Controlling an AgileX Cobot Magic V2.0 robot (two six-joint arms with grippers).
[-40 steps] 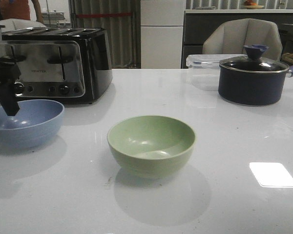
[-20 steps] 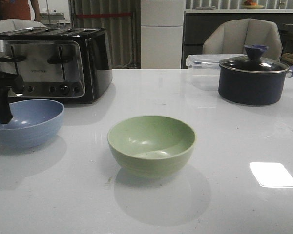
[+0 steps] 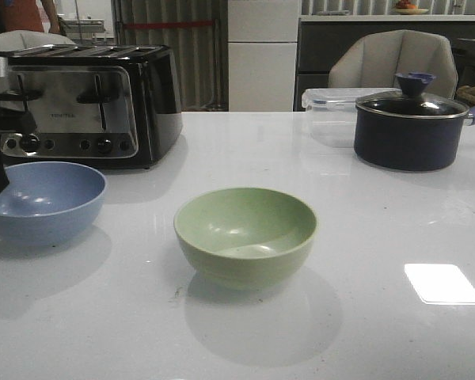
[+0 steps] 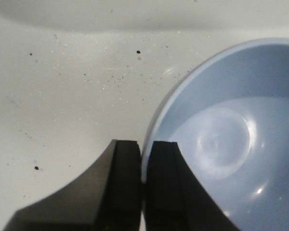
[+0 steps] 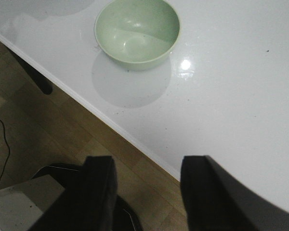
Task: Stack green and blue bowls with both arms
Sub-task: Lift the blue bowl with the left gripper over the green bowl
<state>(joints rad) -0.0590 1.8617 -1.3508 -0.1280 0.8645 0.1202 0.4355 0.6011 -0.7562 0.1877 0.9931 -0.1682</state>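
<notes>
A glossy white counter (image 3: 364, 237) holds a green bowl (image 3: 245, 235) at its centre and a blue bowl (image 3: 43, 199) at left, its rim pinched by the left hand (image 4: 142, 163), while the right hand (image 5: 147, 192) hangs open, empty, off the counter's edge.

The toaster (image 3: 87, 103) bears small print, illegible.
</notes>
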